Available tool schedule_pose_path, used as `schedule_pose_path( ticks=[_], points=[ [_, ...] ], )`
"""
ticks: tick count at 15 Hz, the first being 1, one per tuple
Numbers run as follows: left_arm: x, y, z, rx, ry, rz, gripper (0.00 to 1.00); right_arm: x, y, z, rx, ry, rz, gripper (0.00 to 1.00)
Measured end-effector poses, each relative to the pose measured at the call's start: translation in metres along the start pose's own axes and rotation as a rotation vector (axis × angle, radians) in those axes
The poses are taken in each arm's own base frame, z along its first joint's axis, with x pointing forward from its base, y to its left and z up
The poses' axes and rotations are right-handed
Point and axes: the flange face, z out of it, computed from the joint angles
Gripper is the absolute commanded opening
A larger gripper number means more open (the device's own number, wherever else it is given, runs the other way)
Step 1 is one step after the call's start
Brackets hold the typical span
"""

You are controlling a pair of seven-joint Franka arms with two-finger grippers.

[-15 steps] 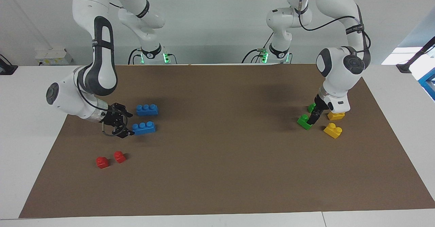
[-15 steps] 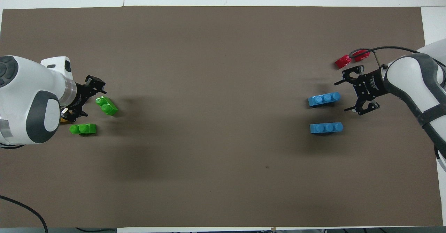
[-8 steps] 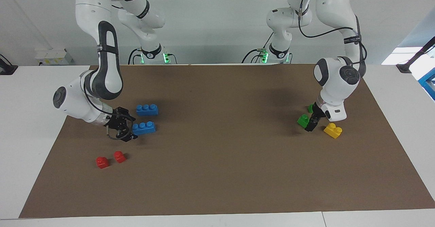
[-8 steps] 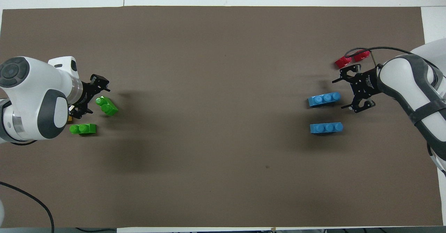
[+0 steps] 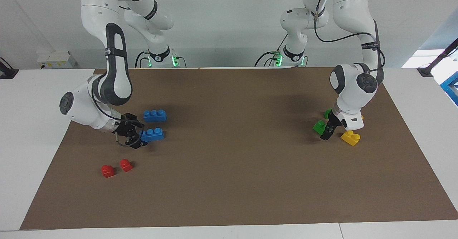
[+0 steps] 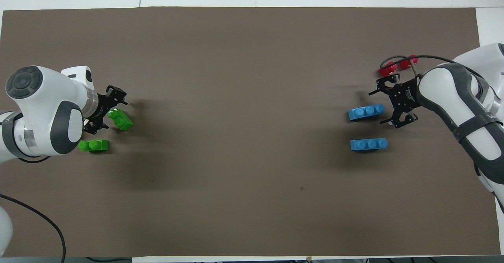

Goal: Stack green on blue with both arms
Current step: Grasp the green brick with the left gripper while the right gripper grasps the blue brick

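Note:
Two green bricks lie at the left arm's end of the mat. My left gripper [image 5: 325,131] [image 6: 113,112] is down at the green brick [image 5: 319,126] [image 6: 121,120] farther from the robots, open, one finger on each side of its end. The other green brick [image 5: 327,113] [image 6: 93,145] lies nearer the robots, partly hidden by the wrist. At the right arm's end lie two blue bricks. My right gripper [image 5: 134,136] [image 6: 380,106] is low and open, straddling the end of the farther blue brick [image 5: 152,134] [image 6: 366,112]. The nearer blue brick [image 5: 155,115] [image 6: 369,144] lies apart.
A yellow brick [image 5: 350,137] lies beside the left gripper, toward the table's end. Two small red bricks [image 5: 107,171] [image 5: 126,165] lie farther from the robots than the blue ones, close to the right gripper's cable in the overhead view. A brown mat [image 5: 232,160] covers the table.
Both arms have come lower and closer to their bricks. The right gripper has slid up to the blue brick's end. The left gripper now brackets the green brick.

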Motion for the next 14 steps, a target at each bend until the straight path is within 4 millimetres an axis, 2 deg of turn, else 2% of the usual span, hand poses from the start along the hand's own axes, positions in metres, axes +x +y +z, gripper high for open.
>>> schedule_pose_path(
  ticks=[1,3,4,5,9,11,13,14],
  points=[
    [0.000,0.000,0.001,-0.002,0.001,0.000,0.00,0.001,0.001,0.002,0.003,0.004,-0.001,0.75],
    [0.000,0.001,0.001,-0.006,0.004,0.001,0.00,0.002,0.002,0.004,0.003,0.005,-0.001,0.26],
    [0.000,0.001,0.001,-0.007,0.005,0.001,0.00,0.002,0.002,0.005,0.002,0.005,-0.001,0.07],
    [0.000,0.001,0.001,-0.007,0.005,0.001,0.00,0.001,0.002,0.005,-0.001,0.003,-0.002,0.00],
    [0.001,0.002,-0.001,-0.011,0.008,0.001,0.00,-0.002,0.003,0.007,-0.014,-0.009,-0.054,0.00],
    [0.003,0.005,-0.009,-0.018,0.014,0.001,0.00,-0.001,0.003,0.006,-0.013,-0.009,-0.098,0.00],
    [0.007,0.010,-0.033,-0.008,0.008,0.001,0.00,0.000,0.004,0.005,-0.009,-0.005,-0.112,0.00],
    [0.007,0.013,-0.053,0.000,0.003,-0.004,0.00,0.000,0.004,0.005,-0.007,-0.004,-0.114,0.00]
  ],
)
